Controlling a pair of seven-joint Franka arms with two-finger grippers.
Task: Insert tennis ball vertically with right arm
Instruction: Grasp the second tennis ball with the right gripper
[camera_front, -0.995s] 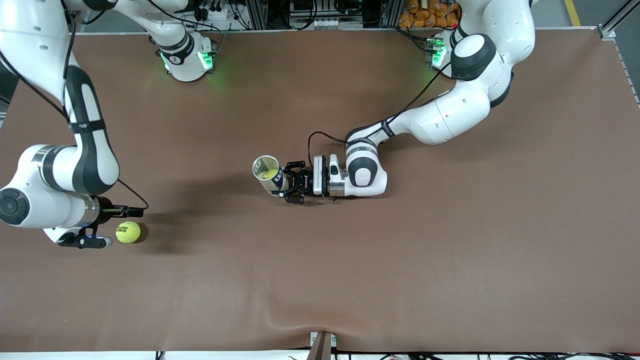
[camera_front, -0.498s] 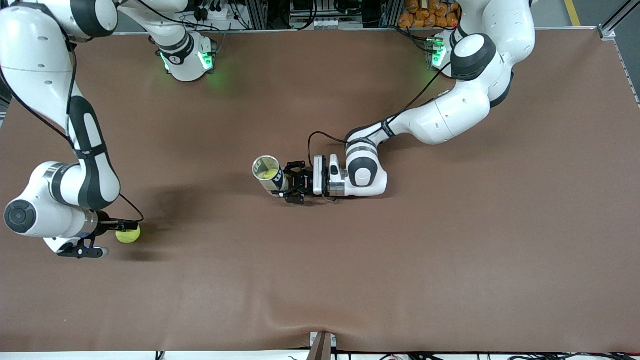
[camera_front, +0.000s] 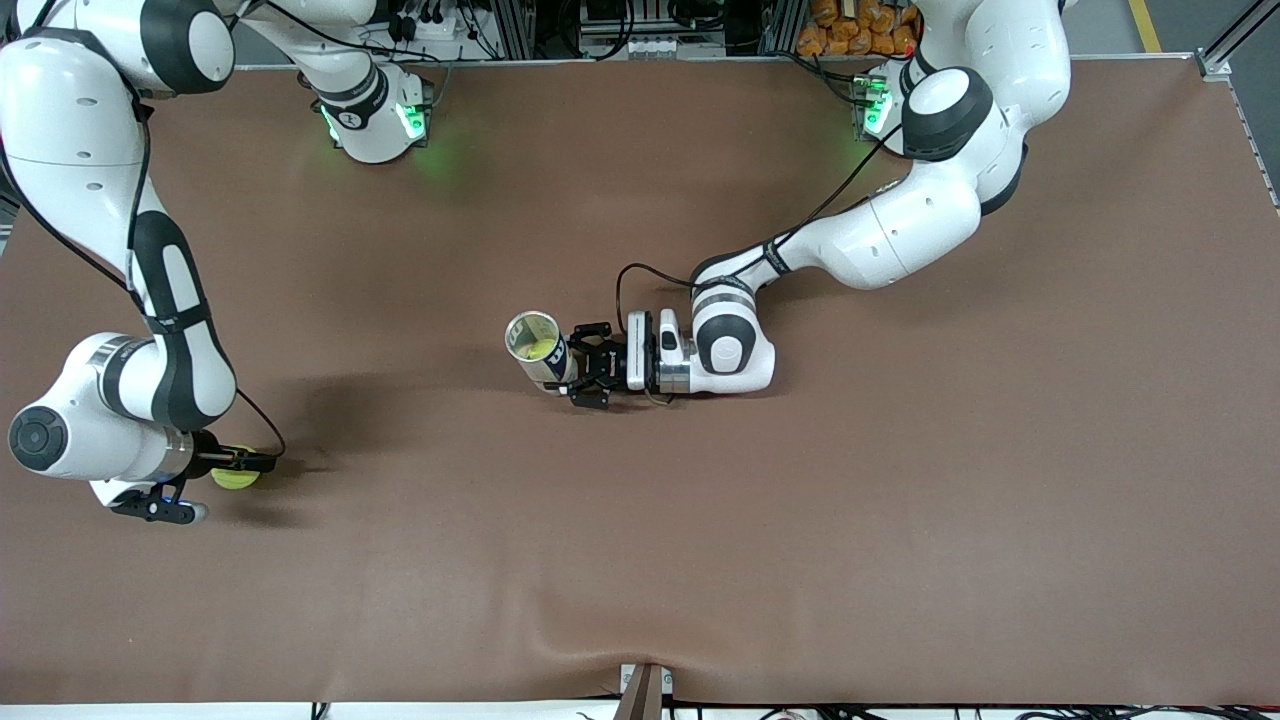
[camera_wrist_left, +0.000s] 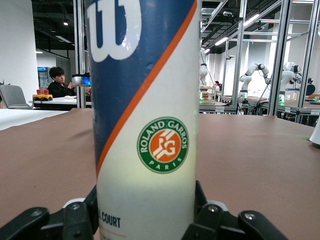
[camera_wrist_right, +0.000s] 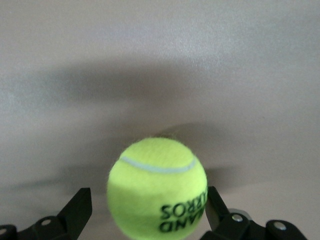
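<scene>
A yellow-green tennis ball (camera_front: 236, 478) lies on the brown table near the right arm's end. My right gripper (camera_front: 226, 487) is low over it and open, one finger on each side of the ball. In the right wrist view the ball (camera_wrist_right: 157, 187) sits between the black fingers (camera_wrist_right: 77, 209); one finger is close to it and the other stands off with a gap. My left gripper (camera_front: 578, 372) is shut on an upright, open-topped tennis ball can (camera_front: 538, 350) at mid-table, with a ball visible inside. The can (camera_wrist_left: 145, 100) fills the left wrist view.
The brown table cover (camera_front: 800, 520) has a raised wrinkle (camera_front: 640, 645) at the edge nearest the front camera. The arm bases with green lights (camera_front: 375, 120) stand along the edge farthest from that camera.
My right gripper has come down around the ball, which now sits between its fingers and partly under one. The left arm and the can have not moved.
</scene>
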